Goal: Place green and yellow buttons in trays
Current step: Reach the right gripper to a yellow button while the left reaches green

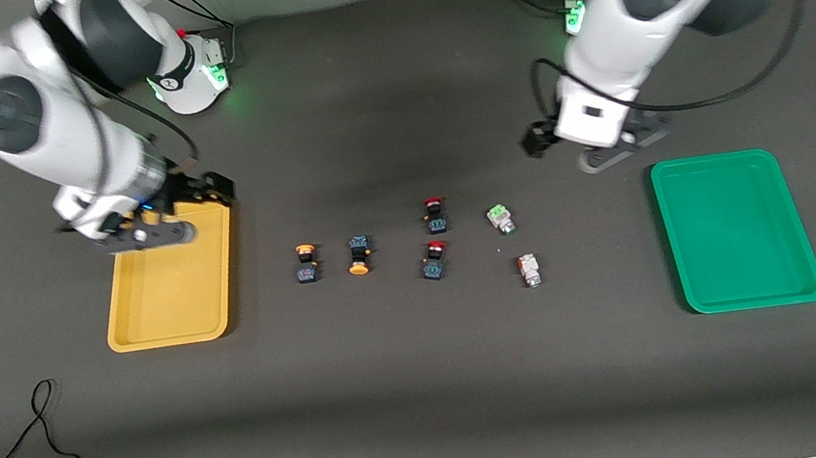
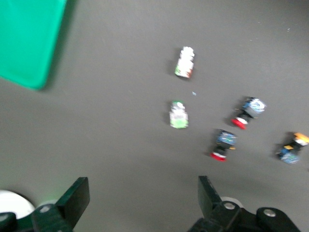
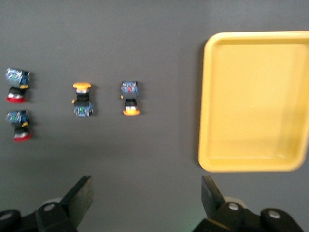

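Buttons lie in a loose row along the middle of the table, none yet in a tray: two yellow-capped buttons (image 1: 306, 263) (image 1: 359, 255) toward the right arm's end, two red-capped buttons (image 1: 435, 214) (image 1: 434, 260) in the middle, then the green-topped button (image 1: 500, 219) and, nearer the front camera, the white button with a reddish top (image 1: 529, 270) toward the left arm's end. The right gripper (image 3: 145, 200) hangs over the yellow tray (image 1: 177, 330) at its edge nearest the robots, fingers spread wide and empty. The left gripper (image 2: 140, 198) hovers over bare table just beside the green tray (image 1: 744, 295), also spread and holding nothing. The step in hand looks like the first reach. Each arm would do well to take the button closest to its own tray, drop straight down with fingers straddling the body across its narrow width, and close gently, since such small parts could roll or skid. The red-capped pair sit close to the green-topped one, so the left gripper should avoid nudging them. Open table between the buttons and each tray gives a clear carrying path, and both trays are shallow-rimmed, so little lift seems needed.
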Robot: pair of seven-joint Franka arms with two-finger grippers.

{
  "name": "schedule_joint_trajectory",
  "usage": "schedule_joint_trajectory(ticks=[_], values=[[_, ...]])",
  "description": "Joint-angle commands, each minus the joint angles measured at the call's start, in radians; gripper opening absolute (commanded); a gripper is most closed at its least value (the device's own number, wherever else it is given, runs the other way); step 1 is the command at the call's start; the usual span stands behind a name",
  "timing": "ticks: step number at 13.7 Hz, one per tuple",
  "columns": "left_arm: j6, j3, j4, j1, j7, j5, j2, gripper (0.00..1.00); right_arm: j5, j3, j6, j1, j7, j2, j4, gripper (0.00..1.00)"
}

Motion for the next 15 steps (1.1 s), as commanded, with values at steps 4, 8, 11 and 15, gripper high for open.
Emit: schedule_joint_trajectory(ticks=[4, 8, 11, 15], values=[[0.208, 0.014, -0.170, -0.140, -0.253, -0.022, -0.036, 1.00, 0.011, -0.008, 0.345, 0.109, 0.089, 0.159, -0.169, 0.99], [0.363, 0.014, -0.279, -0.140, -0.243, 0.050, 0.001, 1.00, 0.011, -0.008, 0.518, 0.111, 0.091, 0.304, -0.170, 0.99], [0.447, 0.014, -0.279, -0.140, -0.243, 0.066, 0.099, 1.00, 0.011, -0.009, 0.612, 0.111, 0.088, 0.377, -0.170, 0.99], [0.585, 0.018, -0.280, -0.135, -0.243, 0.067, 0.244, 0.99, 0.010, -0.011, 0.729, 0.109, 0.086, 0.468, -0.167, 0.99]])
